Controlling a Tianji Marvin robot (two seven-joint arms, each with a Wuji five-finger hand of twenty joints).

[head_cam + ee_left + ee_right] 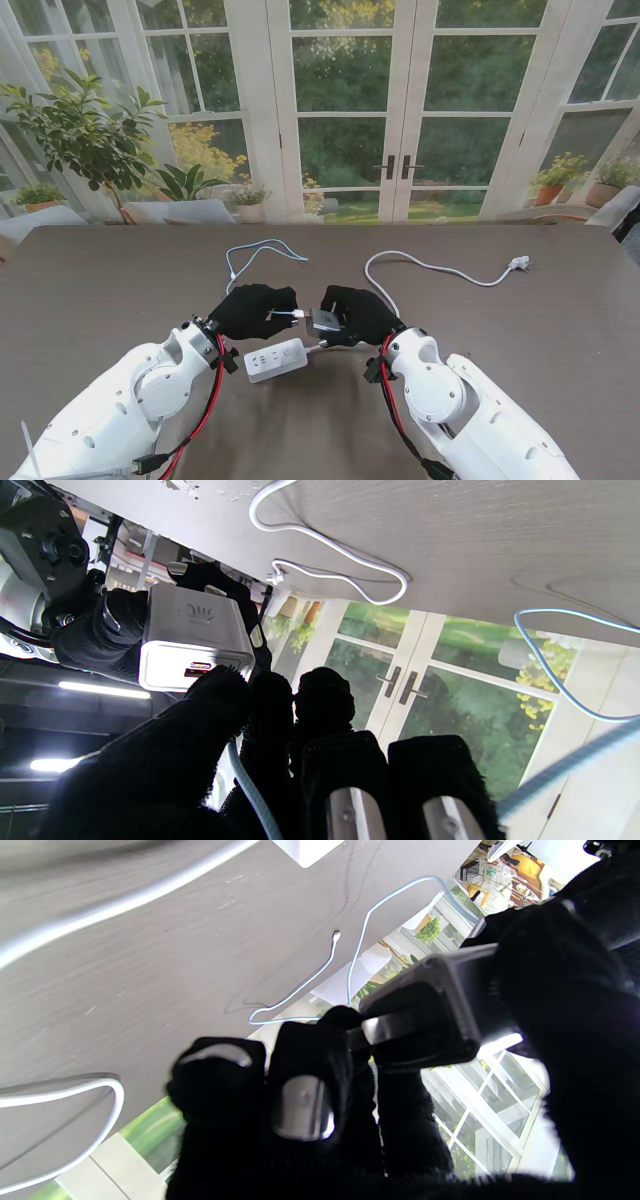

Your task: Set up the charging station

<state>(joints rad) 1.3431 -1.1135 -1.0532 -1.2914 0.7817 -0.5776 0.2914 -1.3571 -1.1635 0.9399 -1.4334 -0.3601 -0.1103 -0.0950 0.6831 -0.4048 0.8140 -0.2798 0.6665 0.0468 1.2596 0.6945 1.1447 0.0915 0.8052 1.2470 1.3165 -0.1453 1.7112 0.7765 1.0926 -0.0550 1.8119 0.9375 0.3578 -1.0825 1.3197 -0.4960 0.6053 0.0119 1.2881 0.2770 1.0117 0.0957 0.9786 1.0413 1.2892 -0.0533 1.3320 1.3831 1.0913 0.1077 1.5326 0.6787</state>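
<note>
Above the tabletop (110, 290), close to me, the two robot hands meet. The right robot hand (358, 313) is clenched around the charger (326, 320), a grey block held clear of the surface. The left robot hand (252, 311) pinches the plug end of the blue cable (252, 256), its tip aimed at the charger's port face. The power strip (275, 359) lies flat just nearer to me than both hands, and its white cord (430, 267) trails off to the right with its plug (518, 263) well apart.

Misalignment looks like the main risk. If the plug meets the port tilted or off centre, it will likely jam on the rim, and pushing on could rotate the charger in the right robot hand's grasp or bend the connector. The cable is also slack and loops across the tabletop, so a pull could drag it or twist the plug out of the pinch.

From the stand, the plug and charger look almost touching, but the port cannot be made out. The left wrist view shows the charger's (192, 635) end face and its coloured port (199, 668), with a fingertip (220, 690) right at it. That fingertip hides the plug itself. The right wrist view shows instead how fingers (405, 1025) wrap the charger (450, 1005), and the cable's free end (336, 934) lying on the tabletop.
</note>
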